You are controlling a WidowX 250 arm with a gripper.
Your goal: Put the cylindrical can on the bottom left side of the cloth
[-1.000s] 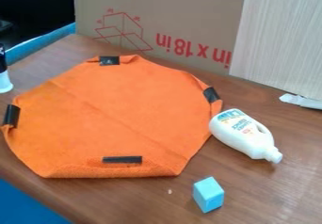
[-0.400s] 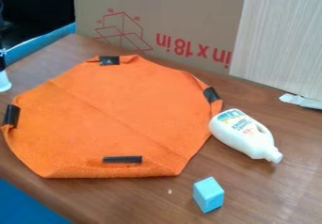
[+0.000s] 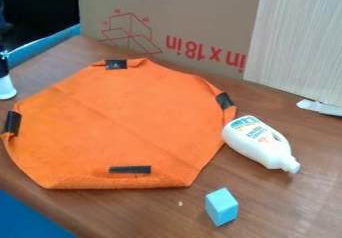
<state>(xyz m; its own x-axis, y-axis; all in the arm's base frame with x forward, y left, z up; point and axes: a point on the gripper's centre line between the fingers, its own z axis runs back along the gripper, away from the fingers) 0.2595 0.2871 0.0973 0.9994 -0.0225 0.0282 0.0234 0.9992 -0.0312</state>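
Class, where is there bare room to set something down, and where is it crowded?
Bare: the middle of the orange cloth, between its black strips; the table right of the blue block; table between the white bottle and wood-grained panel. Crowded: where the bottle lies close against the cloth's right edge.

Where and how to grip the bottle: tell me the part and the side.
Probably the narrow neck of the bottle, coming from above and closing across it. The bottle lies on its side, and its body is much wider than the neck.
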